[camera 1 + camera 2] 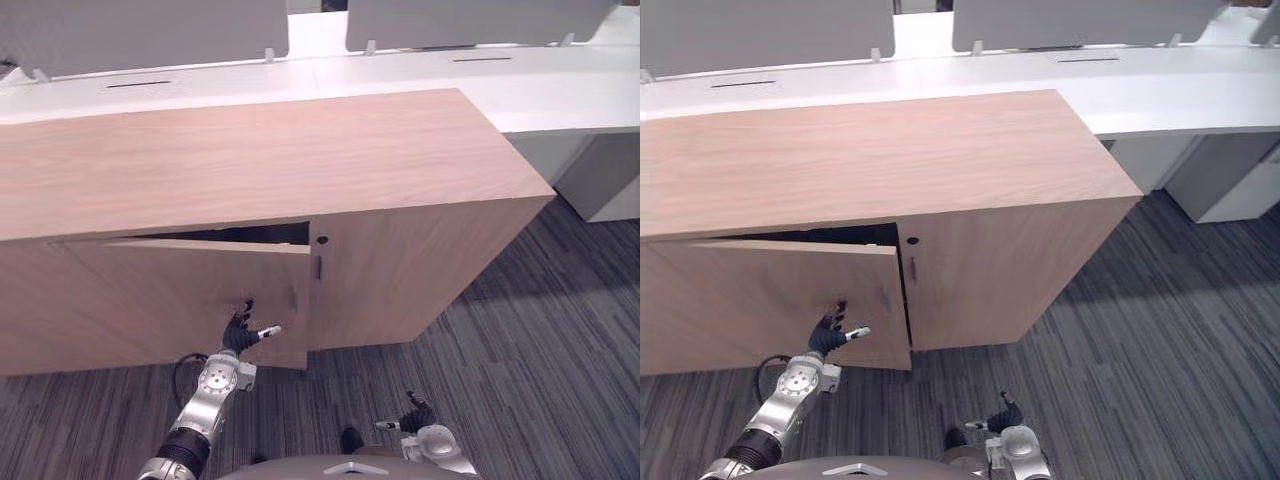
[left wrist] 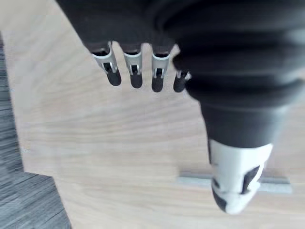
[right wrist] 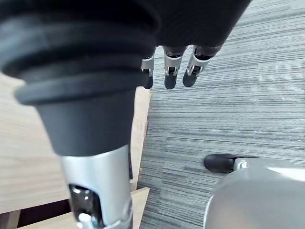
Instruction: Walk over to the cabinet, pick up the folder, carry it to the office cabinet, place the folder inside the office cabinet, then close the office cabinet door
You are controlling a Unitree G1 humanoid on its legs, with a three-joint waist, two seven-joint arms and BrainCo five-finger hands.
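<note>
In front of me, across the head cameras, stands the office cabinet: a low, wide box in pale wood grain with a flat top, its long axis running left to right and its front facing the robot. It has two doors that meet near the middle. The right door sits flush, with a small dark keyhole and a slim upright handle at its inner edge. The left door is the one I am working on. It is upright and ajar, its free edge at the cabinet's middle swung out toward me. The dark gap along its top is widest at that edge and narrows to nothing toward the left. Its slim handle stands just inside the free edge. The inside is too dark for me to make out anything, so I cannot say where the folder is.

The left hand is low on the face of the left door, near the handle. Its fingers are straight and unclenched with the dark tips at the wood, the thumb splayed toward the handle, grasping nothing. From its wrist camera I see the fingertips pointing at the door panel.

The right hand hangs low at my right side over the grey striped carpet, fingers loose and empty. White desks with grey panels stand behind the cabinet.
</note>
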